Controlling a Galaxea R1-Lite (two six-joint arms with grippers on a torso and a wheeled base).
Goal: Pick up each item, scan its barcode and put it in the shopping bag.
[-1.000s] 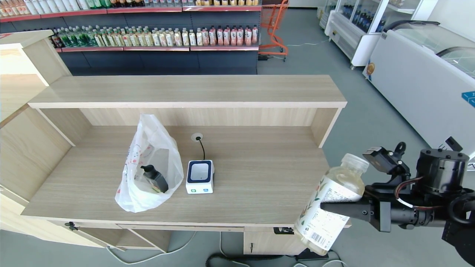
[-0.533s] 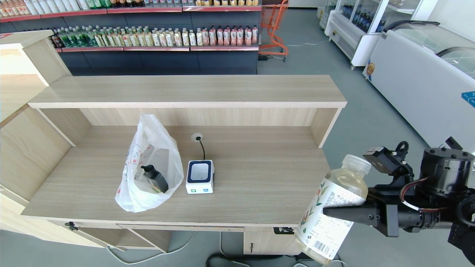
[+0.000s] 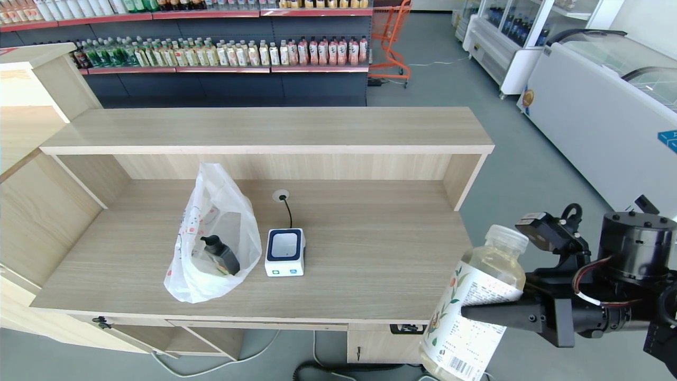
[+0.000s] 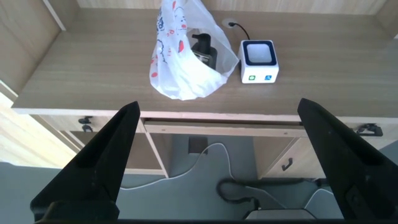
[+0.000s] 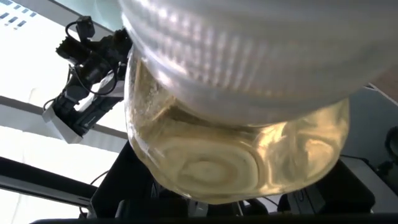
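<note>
The right gripper (image 3: 478, 309) was clenched on a clear plastic drink bottle (image 3: 468, 341), 1 black finger lying across the label just under the shoulder. The wrist view looked along the bottle (image 5: 242, 124) from very close, at pale yellow liquid behind a ribbed cap. The bottle hung in the air off the right front corner of the counter (image 3: 370, 254), touching nothing else. It was tilted, with its white cap (image 3: 506, 238) up and away from the robot and its base low. A barcode (image 3: 459, 365) sat near the base, on the side facing the head camera.

Nearly full, the bottle was probably fairly heavy for its size. Its glossy label looked slippery and the thin wall would likely give under a hard squeeze. A hold on the mid-body, where the gripper had it, seemed soundest, though the weight below the fingers could make it pivot.

The right forearm lay roughly level, coming in from the right with the gripper pointing toward the robot's left. The left gripper (image 4: 214, 165) was spread wide and empty, well above the height of the counter top.

The scanner (image 3: 285, 252) stood on the counter well apart from the bottle. Just beside it was the shopping bag (image 3: 211, 211), already containing a dark pump bottle (image 3: 221, 255).
</note>
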